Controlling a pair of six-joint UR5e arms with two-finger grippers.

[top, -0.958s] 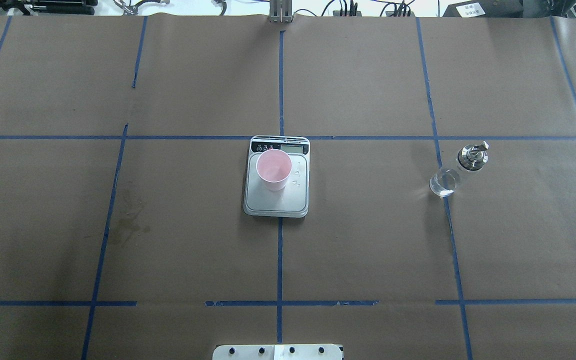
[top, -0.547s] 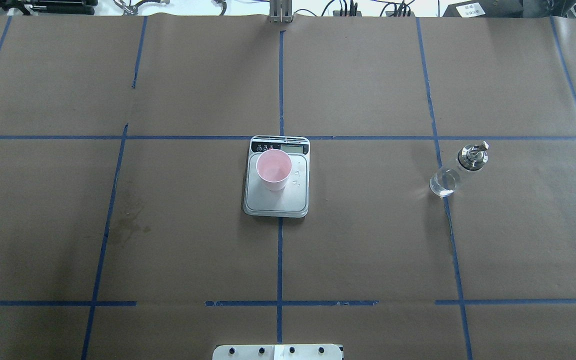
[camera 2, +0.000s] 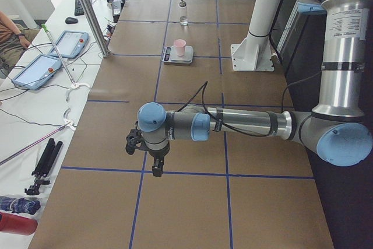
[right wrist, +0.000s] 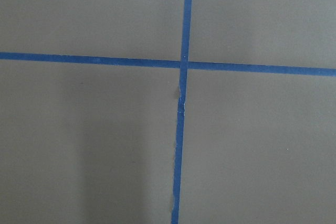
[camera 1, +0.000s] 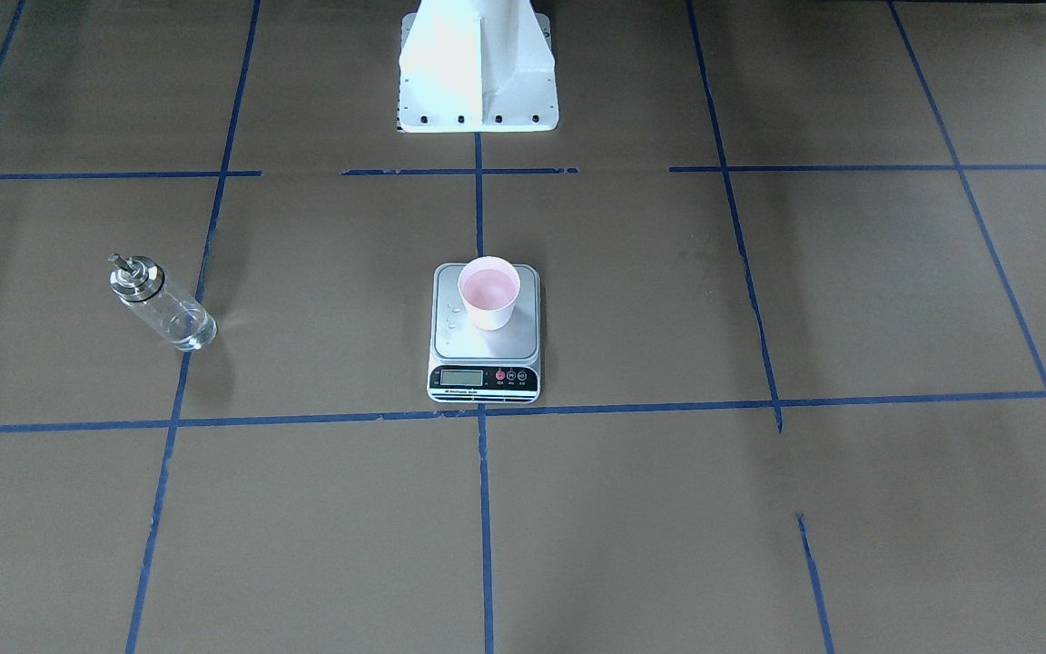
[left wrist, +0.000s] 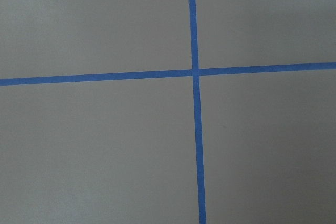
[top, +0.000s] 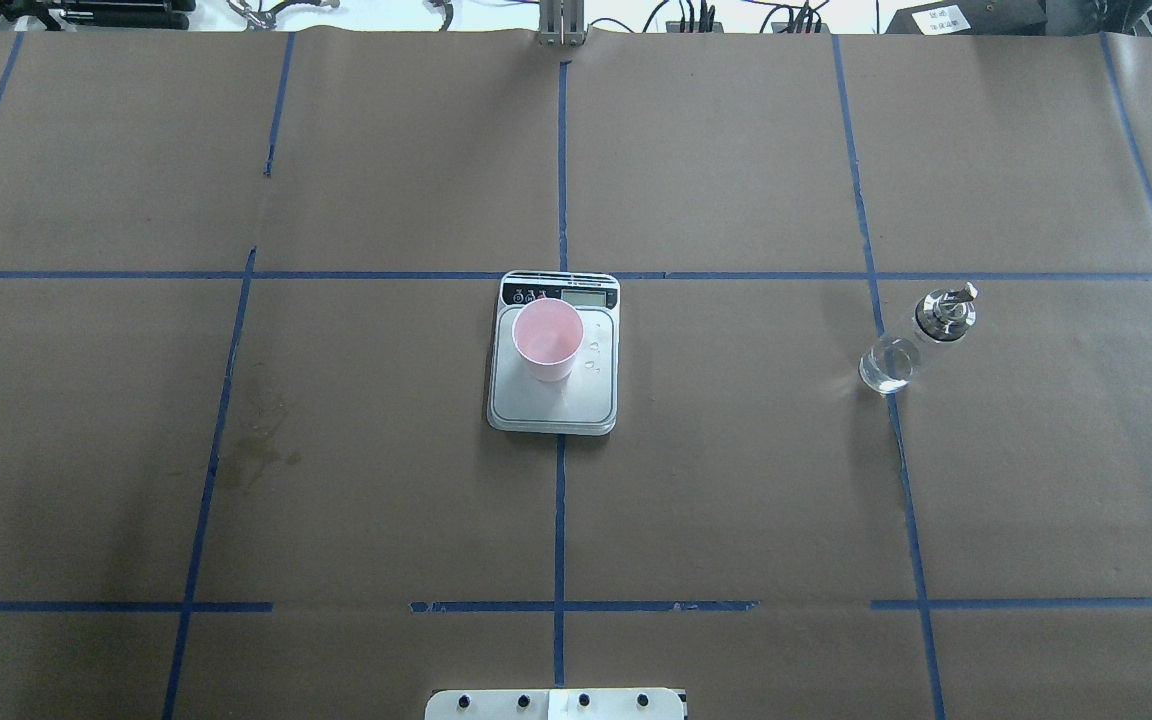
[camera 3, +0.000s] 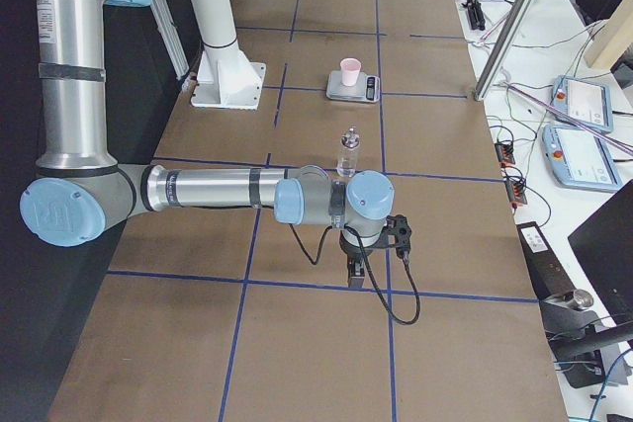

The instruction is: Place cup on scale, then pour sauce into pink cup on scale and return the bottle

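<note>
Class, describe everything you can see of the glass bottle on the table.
The bottle is small, cylindrical, clear glass, with a silver metal cap and thin spout. It stands upright on the brown table, on the robot's right, its base over a blue tape line, far from the scale. Nothing grips it; any contents hardly show.

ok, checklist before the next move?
1. Cup upright on scale: ok.
2. Bottle upright, apart from both arms: ok.
3. Scale dry: not ok, droplets beside cup.
4. LCD reading: cannot tell, too small.
5. Cup filled: cannot tell.
6. Left gripper, right gripper open: cannot tell, seen only in side views.
</note>
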